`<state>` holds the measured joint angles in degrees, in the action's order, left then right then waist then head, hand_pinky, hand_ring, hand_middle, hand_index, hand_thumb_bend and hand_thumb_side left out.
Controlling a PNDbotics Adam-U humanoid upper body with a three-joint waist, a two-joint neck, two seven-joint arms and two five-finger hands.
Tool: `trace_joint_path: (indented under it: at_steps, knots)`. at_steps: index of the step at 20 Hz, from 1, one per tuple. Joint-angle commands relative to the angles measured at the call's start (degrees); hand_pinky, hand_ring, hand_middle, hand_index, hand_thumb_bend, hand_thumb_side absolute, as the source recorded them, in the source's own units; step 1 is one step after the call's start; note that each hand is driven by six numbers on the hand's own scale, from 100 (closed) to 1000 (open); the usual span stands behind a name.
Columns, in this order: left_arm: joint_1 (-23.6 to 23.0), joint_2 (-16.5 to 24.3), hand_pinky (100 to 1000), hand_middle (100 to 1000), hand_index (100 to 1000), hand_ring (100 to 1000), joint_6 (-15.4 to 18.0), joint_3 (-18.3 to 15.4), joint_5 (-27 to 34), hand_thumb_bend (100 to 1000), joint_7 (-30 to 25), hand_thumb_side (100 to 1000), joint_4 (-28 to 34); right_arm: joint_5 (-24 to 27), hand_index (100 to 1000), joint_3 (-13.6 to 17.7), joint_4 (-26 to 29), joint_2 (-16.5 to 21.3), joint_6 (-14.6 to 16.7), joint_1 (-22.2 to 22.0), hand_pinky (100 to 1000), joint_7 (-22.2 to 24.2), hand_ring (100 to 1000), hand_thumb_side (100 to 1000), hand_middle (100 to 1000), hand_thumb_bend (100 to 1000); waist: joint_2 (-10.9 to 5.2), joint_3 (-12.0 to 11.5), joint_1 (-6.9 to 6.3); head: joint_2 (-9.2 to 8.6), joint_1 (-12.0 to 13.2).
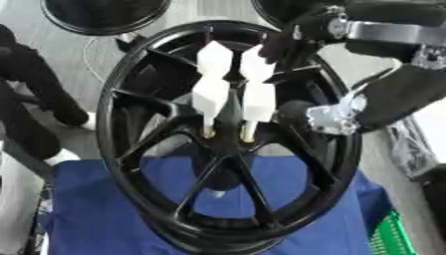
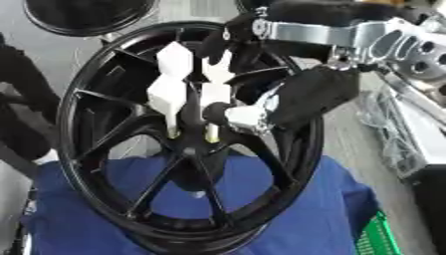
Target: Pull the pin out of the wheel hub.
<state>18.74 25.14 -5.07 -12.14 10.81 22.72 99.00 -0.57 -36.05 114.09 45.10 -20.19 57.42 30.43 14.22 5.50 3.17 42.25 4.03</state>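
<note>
Flat on a blue cloth point(image 1: 287, 199) lies the black wheel point(image 1: 131, 84), two white pins point(image 1: 212, 89) seated in its hub point(image 1: 228, 144). Just right of them – the right hand point(image 2: 240, 115), fingers spread, holding nothing I can see.

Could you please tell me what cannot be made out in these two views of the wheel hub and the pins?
- Right hand: both views blur its fingers; whether they grip the right white pin cannot be told.
- Pin bases: the black hub hides how deep they sit.
- Wheel: its lower rim is cut off by the bottom edge.
- Left hand: not identifiable; only a dark limb shows at the left edge.
- Blue cloth: hides whatever supports the wheel.
</note>
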Motion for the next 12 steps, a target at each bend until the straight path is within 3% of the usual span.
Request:
trace_joint_path:
  at_steps: [1,12]
  knots:
    - [1.0,0.76,596,694,746,749,0.07,0.13,0.11,285,-0.23,824,1.27,-0.72,892,0.37,0.5,0.28,-0.9,0.57,795,-0.32,764,604,799,310,-0.66,-0.22,-0.09,0.25,-0.26]
    - [1.71,0.48,596,692,744,749,-0.13,0.65,0.16,284,-0.8,826,1.57,-3.92,867,0.64,0.5,-1.13,-2.02,0.2,788,-1.1,756,577,790,304,-0.04,-1.37,0.08,-1.12,-0.6]
